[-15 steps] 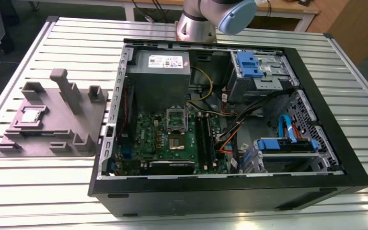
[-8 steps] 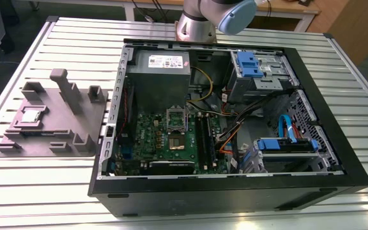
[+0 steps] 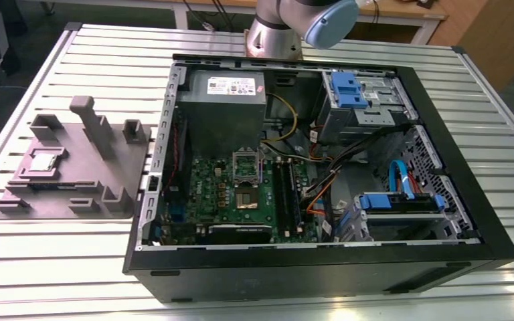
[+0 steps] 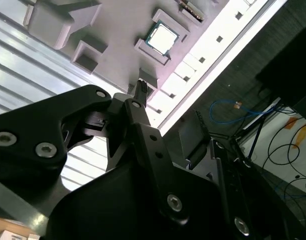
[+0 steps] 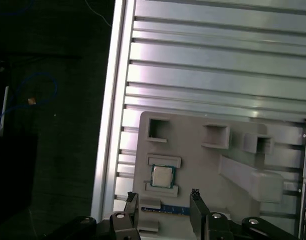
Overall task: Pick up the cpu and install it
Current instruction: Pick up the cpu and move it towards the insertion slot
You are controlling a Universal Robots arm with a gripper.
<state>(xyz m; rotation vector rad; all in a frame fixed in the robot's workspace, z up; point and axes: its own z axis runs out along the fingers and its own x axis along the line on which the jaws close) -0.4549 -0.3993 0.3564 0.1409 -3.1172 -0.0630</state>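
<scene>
One cpu (image 5: 162, 176) we see seated in the grey fixture (image 5: 203, 165) on the surface (image 5: 218, 75); our pincer (image 5: 163, 199) hovers spread, empty.

- The white sticker (image 3: 231, 85) on the grey power supply (image 3: 221, 117), at the far end of the open computer case (image 3: 328, 277), bears print too small to read.
- No other writing is legible.

I'm watching the grey fixture plate (image 5: 203, 170) lying straight ahead of the claw (image 5: 163, 195), sitting on the slatted metal table (image 5: 218, 75). Open computer case (image 3: 328, 267) is sitting beside the plate, farther from the claw, holding a green motherboard (image 3: 208, 190).
</scene>
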